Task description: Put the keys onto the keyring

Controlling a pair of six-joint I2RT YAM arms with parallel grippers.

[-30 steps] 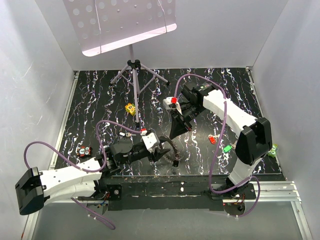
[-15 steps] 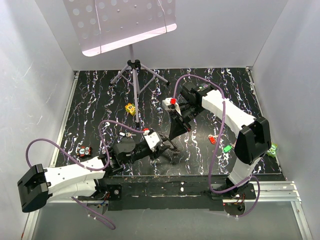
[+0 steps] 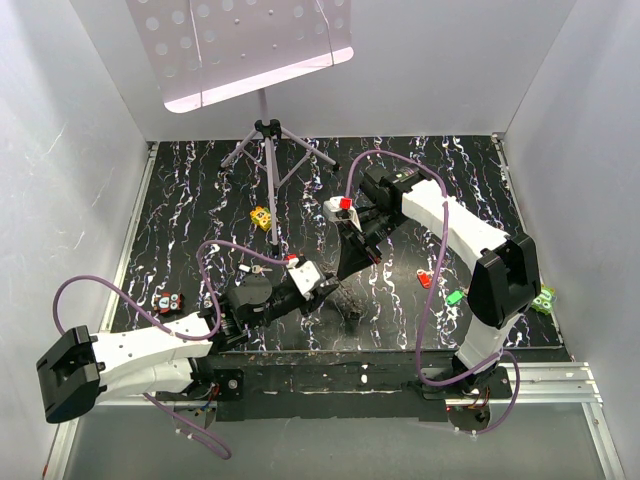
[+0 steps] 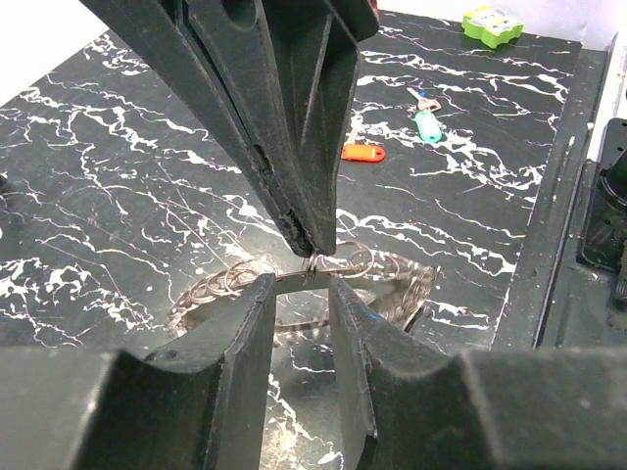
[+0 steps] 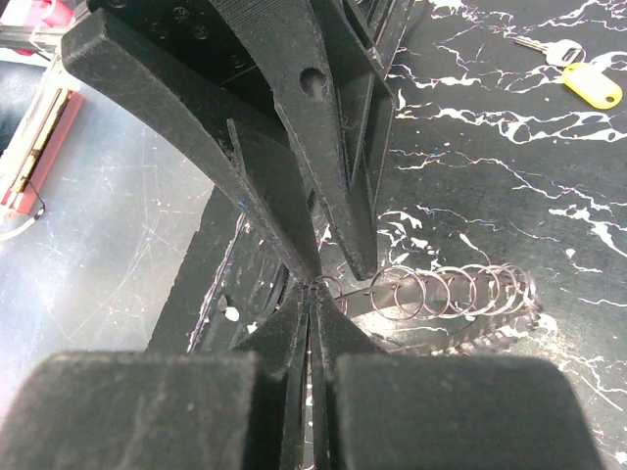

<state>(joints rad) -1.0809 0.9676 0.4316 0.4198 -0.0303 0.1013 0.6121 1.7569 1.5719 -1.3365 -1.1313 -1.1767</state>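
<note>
The keyring (image 4: 397,279) is a dark band strung with several thin wire rings (image 5: 441,289), hanging in the air above the table. My right gripper (image 5: 313,289) is shut on one small ring at the band's end. It reaches down from above in the left wrist view (image 4: 312,245). My left gripper (image 4: 299,284) faces it tip to tip, jaws a narrow gap apart, with the band crossing just beyond the fingertips. Keys lie loose: a red-headed one (image 3: 427,278), a green-headed one (image 3: 455,297), and a silver one (image 3: 258,268) left of the grippers.
A music stand's tripod (image 3: 265,150) stands at the back of the table. A yellow dotted block (image 3: 262,216) lies mid-left, a green block (image 3: 545,300) at the right edge, a red-and-black piece (image 3: 170,300) at the left. A yellow tag (image 5: 593,83) shows in the right wrist view.
My left gripper has shifted a little, and its jaws have narrowed. The right gripper has hardly moved.
</note>
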